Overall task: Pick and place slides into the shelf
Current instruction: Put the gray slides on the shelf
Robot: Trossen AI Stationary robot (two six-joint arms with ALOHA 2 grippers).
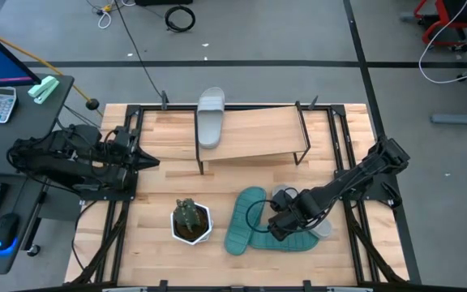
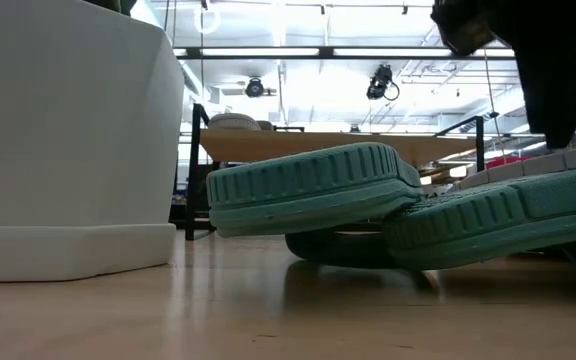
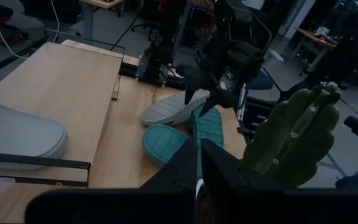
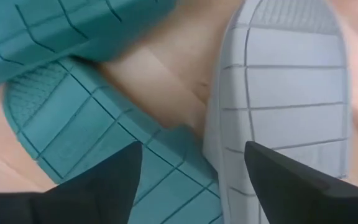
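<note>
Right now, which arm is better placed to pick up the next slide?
Right. Its tool hangs open directly over the teal slides and grey slide still on the table; the left tool waits at the table's far left edge.

Light source: rows of white ceiling strip lights (image 2: pixel 298 52) glare in the upper centre of the low view.
High view: evenly bright, soft shadows under the light wooden rack (image 1: pixel 254 134).
Left wrist view: dim, with the green cactus-like plant (image 3: pixel 294 134) soft at lower right.
Right wrist view: close and blurred, with the dark end effector fingers (image 4: pixel 101 186) unfocused at the bottom.
</note>
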